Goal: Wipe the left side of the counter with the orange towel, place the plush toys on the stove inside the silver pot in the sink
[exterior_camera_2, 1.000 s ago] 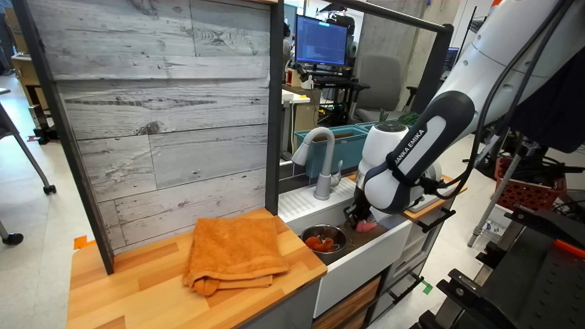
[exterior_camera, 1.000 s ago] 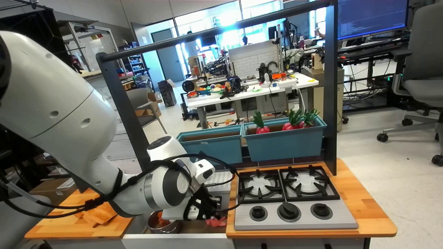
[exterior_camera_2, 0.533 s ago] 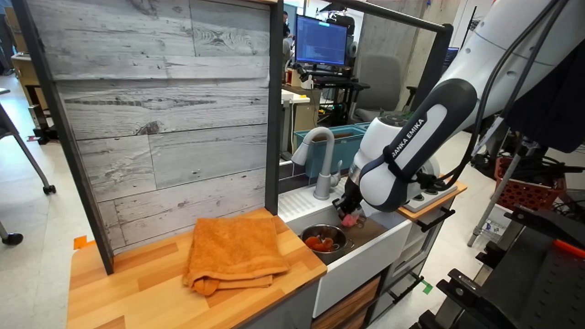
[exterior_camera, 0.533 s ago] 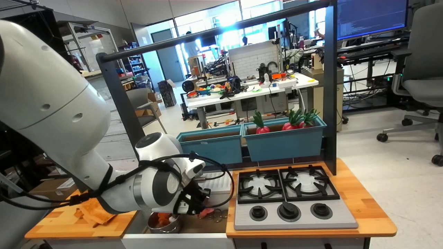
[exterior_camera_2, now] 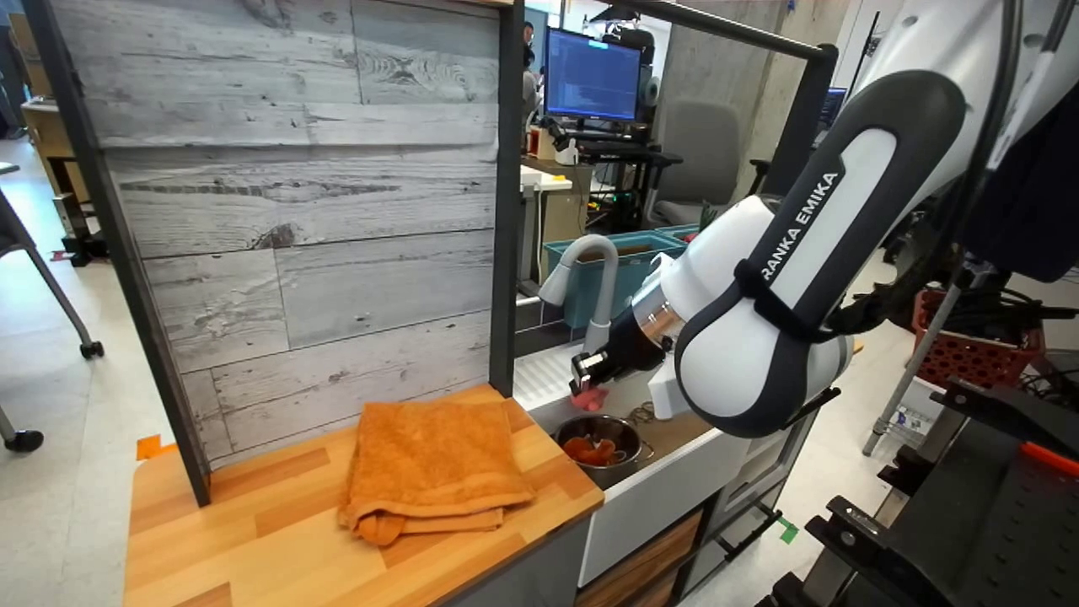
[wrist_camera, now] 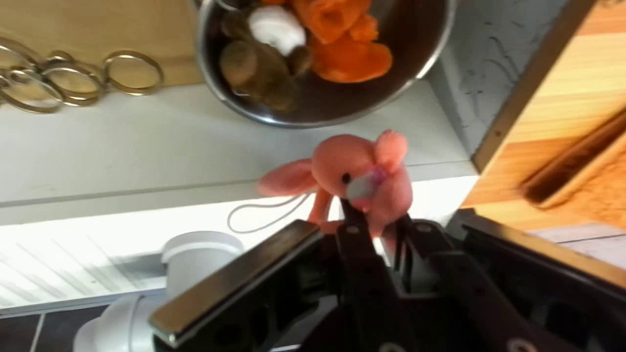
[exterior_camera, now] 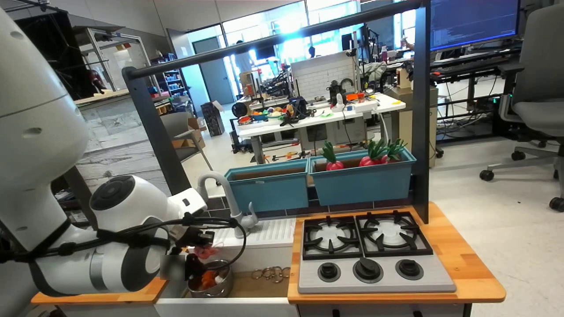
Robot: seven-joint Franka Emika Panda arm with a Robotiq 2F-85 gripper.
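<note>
Pink plush toy [wrist_camera: 349, 161] hangs pinched in the gripper [wrist_camera: 379, 218], near the silver pot [wrist_camera: 337, 105] in the sink [exterior_camera_2: 666, 506]. Clear the rim, centre it over the opening, lower, then release

Three leafy red radishes [exterior_camera: 335, 165] stand in a teal planter [exterior_camera: 361, 185].
Just beside it there is another teal planter [exterior_camera: 273, 191]. Farther behind, a white bench [exterior_camera: 260, 129] carries many small objects [exterior_camera: 298, 106], and a grey office chair [exterior_camera: 544, 66] stands near a lit monitor [exterior_camera: 473, 22]. In an exterior view there is also a red basket [exterior_camera_2: 965, 358]; in the wrist view, several metal rings [wrist_camera: 134, 92] overlap.
</note>
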